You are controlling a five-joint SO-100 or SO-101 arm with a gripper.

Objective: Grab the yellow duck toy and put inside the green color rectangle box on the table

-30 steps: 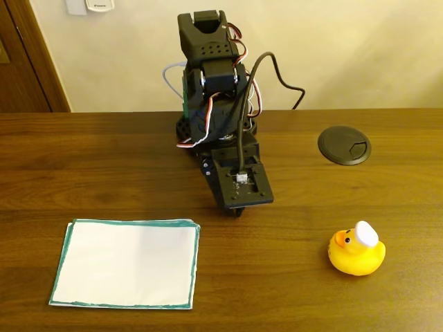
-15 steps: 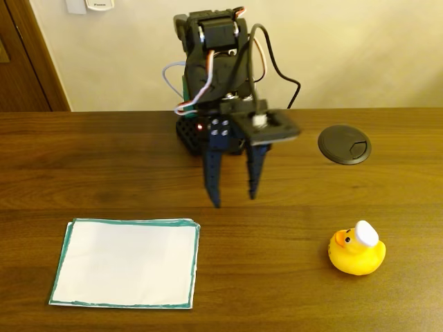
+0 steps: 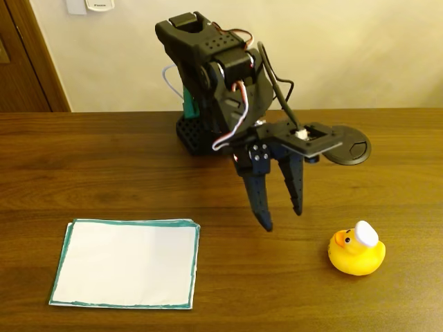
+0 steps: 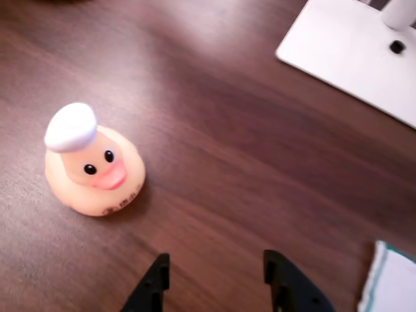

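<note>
Right of the spread, empty gripper (image 3: 282,218) fingers in the fixed view sits one small yellow rubber duck (image 3: 356,250); left, one green-bordered white paper sheet (image 3: 126,263).

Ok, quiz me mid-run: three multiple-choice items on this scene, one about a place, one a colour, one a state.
1. In the fixed view, where is the duck relative to the gripper?
A. lower right
B. upper left
C. directly behind

2. What colour is the border of the paper sheet?
A. red
B. green
C. black

3. What is the gripper doing?
A. shut on the duck
B. open, holding nothing
C. shut on the paper

Answers: 1 A, the duck sits on the table right of and below the fingertips. 2 B, a green line edges the white sheet. 3 B, the fingers are spread with bare table between them in the wrist view.
</note>
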